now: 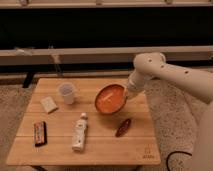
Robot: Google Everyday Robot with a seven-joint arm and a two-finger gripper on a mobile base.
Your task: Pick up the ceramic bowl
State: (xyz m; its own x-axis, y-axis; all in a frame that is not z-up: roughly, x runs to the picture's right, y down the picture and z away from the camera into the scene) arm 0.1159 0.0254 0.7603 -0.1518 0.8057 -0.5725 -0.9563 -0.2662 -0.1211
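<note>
The ceramic bowl [109,99] is orange-red and glossy inside. It is tilted with its inside facing the camera, its right side raised off the wooden table [55,152]. My gripper [128,94] comes down from the white arm at the right and is shut on the bowl's right rim. The fingertips are mostly hidden behind the rim.
A translucent plastic cup [66,93] stands left of the bowl. A pale square item [48,104], a dark bar [40,133], a white bottle lying down [80,131] and a reddish-brown packet [123,127] lie on the table. A dark bench runs behind.
</note>
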